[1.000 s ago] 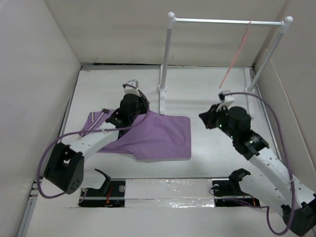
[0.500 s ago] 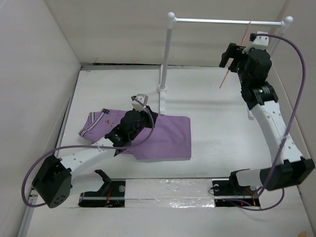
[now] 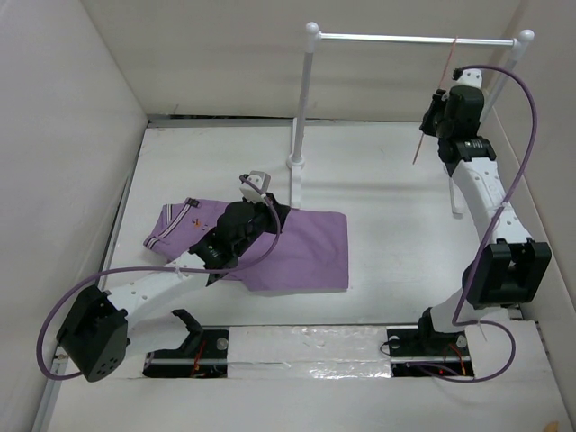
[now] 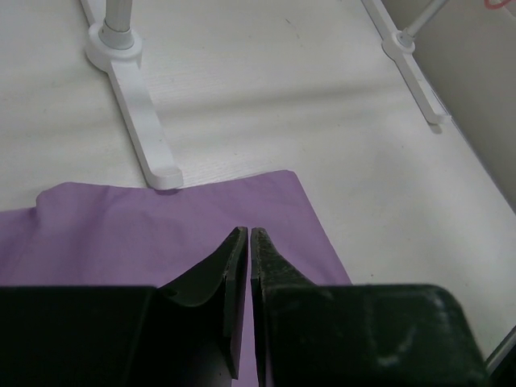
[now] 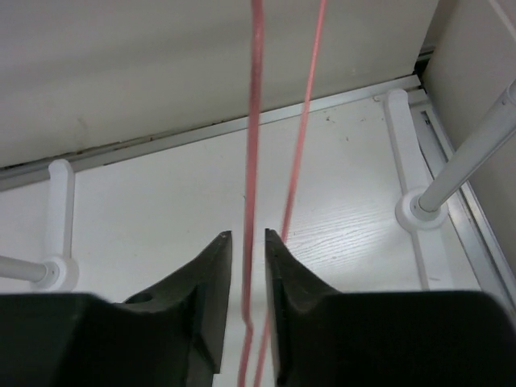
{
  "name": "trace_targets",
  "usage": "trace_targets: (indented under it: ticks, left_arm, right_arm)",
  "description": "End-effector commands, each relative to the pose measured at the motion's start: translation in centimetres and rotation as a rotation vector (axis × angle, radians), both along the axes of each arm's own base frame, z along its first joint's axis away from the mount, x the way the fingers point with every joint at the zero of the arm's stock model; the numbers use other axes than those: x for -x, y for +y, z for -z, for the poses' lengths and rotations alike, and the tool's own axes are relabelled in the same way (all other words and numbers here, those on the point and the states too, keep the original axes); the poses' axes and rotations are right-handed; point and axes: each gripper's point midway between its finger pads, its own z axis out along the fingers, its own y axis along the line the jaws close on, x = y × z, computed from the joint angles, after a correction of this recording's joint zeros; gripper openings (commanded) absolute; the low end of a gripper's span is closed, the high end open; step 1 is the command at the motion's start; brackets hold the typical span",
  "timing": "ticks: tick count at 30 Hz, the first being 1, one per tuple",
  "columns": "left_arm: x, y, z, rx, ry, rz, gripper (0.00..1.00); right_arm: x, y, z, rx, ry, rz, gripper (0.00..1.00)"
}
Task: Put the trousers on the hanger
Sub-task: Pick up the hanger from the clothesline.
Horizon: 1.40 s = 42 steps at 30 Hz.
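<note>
1. Right arm has swung in closer to the rack (image 3: 405, 39) since half a second ago. The right claw (image 5: 248, 238) now straddles one wire of the hanger (image 5: 255, 121), fingers slightly parted and not pinching.
2. That hanger hangs from the rack's crossbar, near its right post.
3. Lilac trousers (image 3: 306, 247) lie flat on the worktop (image 3: 387, 234), their edge touching the rack's left foot.
4. Left claw (image 4: 247, 234) is closed over them, and no cloth shows between its fingers.
5. Risk: closing off-centre could make the slender wire slip or swing off the crossbar.
</note>
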Motion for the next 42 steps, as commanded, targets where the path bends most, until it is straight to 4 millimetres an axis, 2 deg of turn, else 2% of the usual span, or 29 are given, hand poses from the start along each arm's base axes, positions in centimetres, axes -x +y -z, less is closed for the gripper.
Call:
trace_targets:
  ticks: [1,2,5,7,10,11,14,18,21,22,24,25,26,27,28,29,30,31,32,33,34,35,36,37,38,39,40,41,42]
  left_arm:
    - [-0.1,-0.4,-1.6,0.04,-0.049,0.016,0.04]
    - [-0.1,-0.5,-1.5,0.039,-0.048,0.017,0.04]
    - [-0.3,-0.6,-1.3,0.032,-0.04,0.016,0.04]
    - [-0.3,-0.6,-1.1,0.029,-0.036,0.014,0.06]
    - [-0.5,-0.9,-0.8,0.027,-0.03,0.018,0.2]
    - [-0.4,-1.0,-0.8,0.027,-0.028,0.024,0.29]
    - [-0.3,-1.4,-1.0,0.045,-0.036,0.043,0.39]
    - [-0.4,-1.5,-1.1,0.046,-0.036,0.048,0.4]
    - [-0.3,-1.9,-1.5,0.066,-0.046,0.067,0.41]
    - [-0.3,-2.2,-1.9,0.073,-0.05,0.075,0.42]
    - [0.0,-2.7,-2.2,0.089,-0.046,0.106,0.42]
    - [0.0,-3.2,-3.1,0.105,-0.055,0.124,0.42]
    - [0.5,-4.2,-3.9,0.12,-0.055,0.17,0.42]
    - [0.5,-4.2,-3.7,0.119,-0.048,0.171,0.41]
    - [0.6,-5.0,-4.8,0.121,-0.054,0.178,0.41]
    - [0.7,-5.5,-5.1,0.106,-0.053,0.165,0.4]
    - [-0.2,-5.6,-4.9,0.065,-0.055,0.096,0.4]
    - [0.6,-7.4,-6.4,0.05,-0.077,0.122,0.4]
    - [0.7,-8.4,-6.7,0.036,-0.081,0.124,0.4]
    - [0.5,-9.6,-6.0,0.005,-0.07,0.122,0.39]
    - [1.3,-11.4,-7.6,0.015,-0.091,0.151,0.4]
    - [1.4,-12.2,-7.8,0.011,-0.094,0.15,0.39]
    - [1.0,-13.2,-6.7,-0.016,-0.081,0.134,0.4]
    - [0.5,-13.9,-8.0,0.003,-0.095,0.128,0.4]
    - [0.6,-14.9,-7.9,0.006,-0.088,0.142,0.4]
    - [0.3,-16.1,-6.4,-0.015,-0.063,0.163,0.4]
    - [0.0,-17.0,-7.3,-0.001,-0.065,0.166,0.4]
    - [-0.2,-17.6,-7.0,-0.005,-0.055,0.173,0.4]
    - [-0.5,-18.6,-5.7,-0.02,-0.03,0.186,0.4]
  right_arm:
    - [-1.0,1.5,-2.7,-0.049,-0.11,-0.113,0.22]
    - [-1.2,1.3,-2.7,-0.055,-0.111,-0.124,0.13]
    - [-0.9,1.4,-3.0,-0.056,-0.123,-0.155,0.0]
    - [0.1,1.6,-5.0,-0.041,-0.188,-0.152,0.0]
    - [1.2,1.7,-6.3,-0.036,-0.231,-0.159,0.0]
    - [2.1,1.8,-7.6,-0.035,-0.263,-0.166,0.0]
    - [3.6,2.3,-8.5,-0.044,-0.297,-0.191,0.0]
    - [4.6,2.7,-7.7,-0.057,-0.291,-0.21,0.0]
    - [5.4,2.9,-6.4,-0.071,-0.259,-0.212,0.0]
    - [5.7,3.1,-4.7,-0.081,-0.228,-0.22,0.0]
    - [6.2,3.7,-3.5,-0.103,-0.219,-0.235,0.0]
    - [6.9,3.8,-3.2,-0.107,-0.219,-0.24,0.0]
    - [7.6,4.2,-1.7,-0.112,-0.199,-0.245,0.0]
    - [7.8,4.8,0.0,-0.119,-0.166,-0.258,0.0]
    - [8.6,5.1,0.2,-0.118,-0.167,-0.261,0.0]
    - [9.3,5.4,2.8,-0.122,-0.118,-0.264,0.0]
    - [9.9,6.3,3.8,-0.124,-0.1,-0.286,0.0]
    - [10.4,6.6,4.9,-0.126,-0.081,-0.29,0.0]
    - [11.1,7.1,4.8,-0.125,-0.101,-0.298,0.0]
    - [11.8,7.5,7.2,-0.13,-0.073,-0.308,0.0]
    - [12.4,8.1,8.2,-0.131,-0.057,-0.316,0.0]
    - [13.1,8.4,8.8,-0.133,-0.05,-0.323,0.0]
    - [13.8,8.3,10.8,-0.134,-0.018,-0.325,0.0]
    - [14.4,8.8,11.5,-0.136,-0.004,-0.341,0.0]
    - [15.0,9.2,12.2,-0.138,0.008,-0.357,0.0]
    - [15.6,9.6,12.0,-0.145,-0.011,-0.373,0.0]
    - [16.3,9.5,13.4,-0.144,0.013,-0.369,0.0]
    - [16.7,9.7,13.7,-0.142,0.02,-0.376,0.0]
    - [17.4,9.8,13.7,-0.143,0.018,-0.385,0.0]
